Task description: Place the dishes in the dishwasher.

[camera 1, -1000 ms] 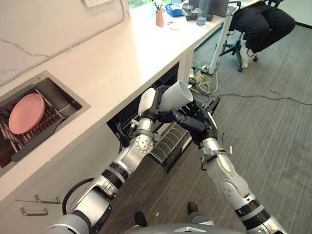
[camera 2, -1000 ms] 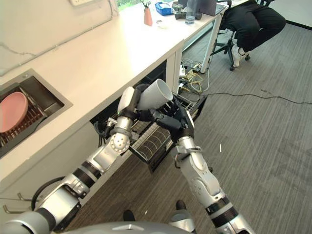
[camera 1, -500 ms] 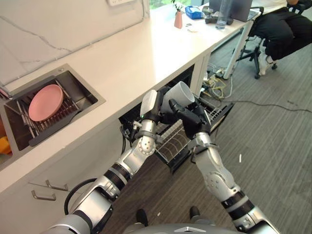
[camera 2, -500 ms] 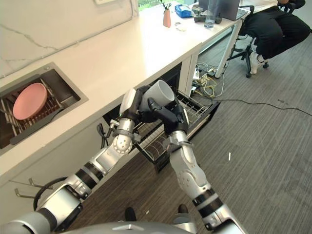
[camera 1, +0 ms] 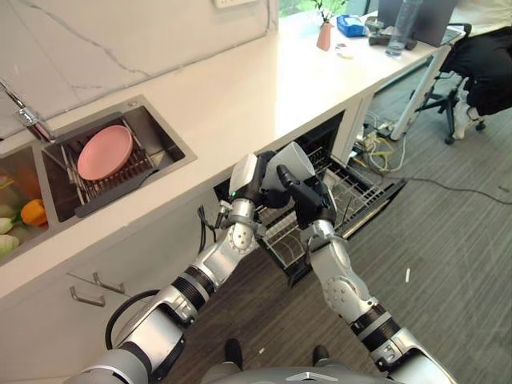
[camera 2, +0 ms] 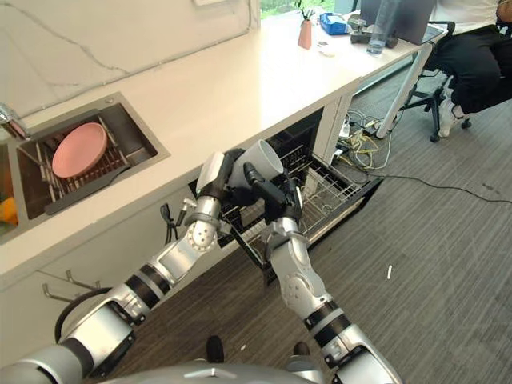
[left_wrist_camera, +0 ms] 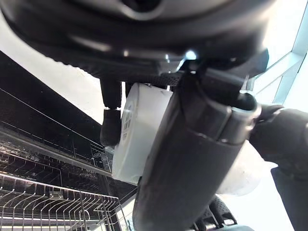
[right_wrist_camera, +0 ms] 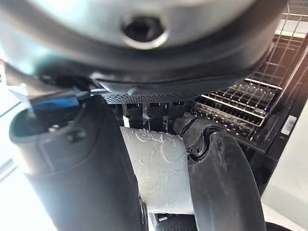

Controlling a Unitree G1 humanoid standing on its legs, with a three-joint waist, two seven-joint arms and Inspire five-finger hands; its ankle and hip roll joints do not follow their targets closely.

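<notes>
A pale grey cup (camera 1: 294, 162) hangs tilted in front of the counter edge, above the pulled-out dishwasher rack (camera 1: 356, 192). My left hand (camera 1: 246, 178) reaches it from the left, with fingers curled round its base. From below, my right hand (camera 1: 308, 204) wraps its thumb and fingers round the cup's side. The cup (right_wrist_camera: 159, 168) shows between the right thumb and fingers in the right wrist view, and in the left wrist view the same cup (left_wrist_camera: 139, 134) lies against the left hand. A pink plate (camera 1: 104, 152) stands in the sink's drying rack.
The sink (camera 1: 172, 148) is set in the white counter (camera 1: 264, 80); an orange vegetable (camera 1: 33, 211) lies in the basin beside it. A small vase (camera 1: 323, 36) and a bottle stand at the counter's far end. A seated person (camera 1: 488, 60) is at the far right. Grey carpet lies right of the rack.
The camera has swung left, so the sink and plate show further in. The right hand has joined the left on the cup, which now sits a little closer to the dishwasher opening.
</notes>
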